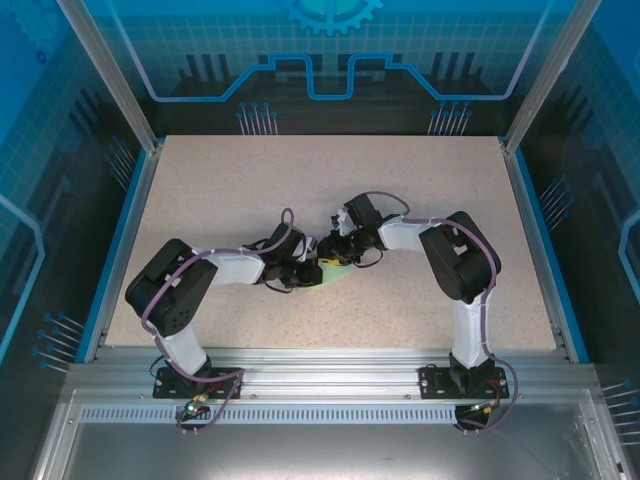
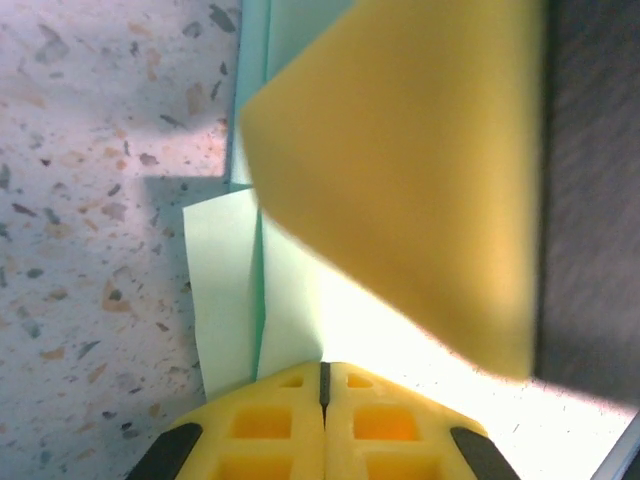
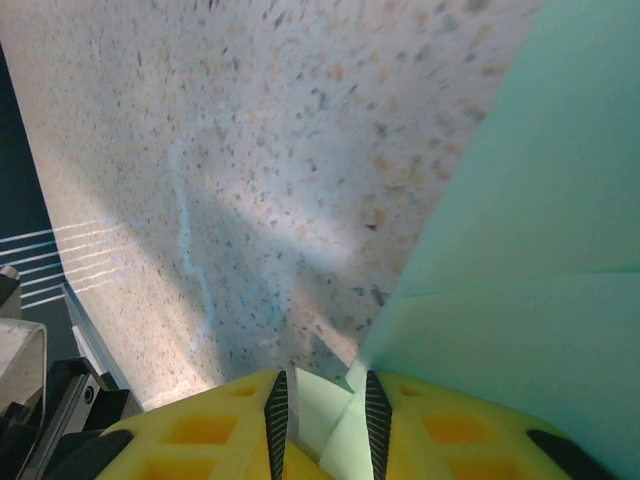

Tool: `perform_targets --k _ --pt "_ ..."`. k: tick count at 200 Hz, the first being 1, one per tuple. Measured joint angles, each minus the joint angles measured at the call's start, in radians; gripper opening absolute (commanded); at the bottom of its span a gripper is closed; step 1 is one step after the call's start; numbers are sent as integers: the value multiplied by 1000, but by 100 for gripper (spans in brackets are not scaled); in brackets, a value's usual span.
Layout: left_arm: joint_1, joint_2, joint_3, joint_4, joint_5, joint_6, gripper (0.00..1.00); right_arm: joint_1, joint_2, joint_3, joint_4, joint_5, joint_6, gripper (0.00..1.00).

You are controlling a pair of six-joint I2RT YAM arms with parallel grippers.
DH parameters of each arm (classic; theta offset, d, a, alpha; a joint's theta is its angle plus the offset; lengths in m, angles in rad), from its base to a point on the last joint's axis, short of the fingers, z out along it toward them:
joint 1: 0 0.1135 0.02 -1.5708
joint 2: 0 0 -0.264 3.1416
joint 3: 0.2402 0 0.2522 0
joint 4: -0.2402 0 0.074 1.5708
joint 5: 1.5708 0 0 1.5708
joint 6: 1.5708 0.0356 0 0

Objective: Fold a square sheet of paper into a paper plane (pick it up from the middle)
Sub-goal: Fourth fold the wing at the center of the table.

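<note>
While the left end effector (image 2: 323, 375) is pinching the paper (image 1: 335, 272) at the middle of the desk (image 1: 250, 190), likely to pin its fold, the right end effector (image 3: 320, 392) is moving, partly open, around an edge.

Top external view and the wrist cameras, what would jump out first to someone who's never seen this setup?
The left gripper and right gripper meet at the middle of the speckled table, right at a small piece of mint-green paper. In the left wrist view, closed yellow fingers sit at the paper's fold, with a big blurred yellow shape close above.
</note>
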Motion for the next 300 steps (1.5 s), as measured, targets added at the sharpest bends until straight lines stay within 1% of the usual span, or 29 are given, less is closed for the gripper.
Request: perform_targets --k 41,56,66,110,152,200,227,300 --pt "0 0 -6 19 3 -7 2 -84 -151 -34 -29 61 -13 26" --pt "0 0 -6 19 4 -9 2 -87 -177 -35 -27 68 -18 26" --pt "0 0 -6 19 4 -12 2 -71 -178 -35 -26 69 -18 25" --pt "0 0 -6 17 4 -29 2 37 -106 -35 -8 65 -4 25" --pt "2 1 -4 18 7 -29 1 37 -31 -55 37 64 18 24" --pt "2 5 -5 29 7 -30 0 1 -13 -55 51 21 13 25" --pt "2 6 -11 46 7 -30 0 -29 -13 -53 48 22 -3 25" --pt "2 7 -23 72 8 -30 0 -114 26 27 -31 21 -56 26"
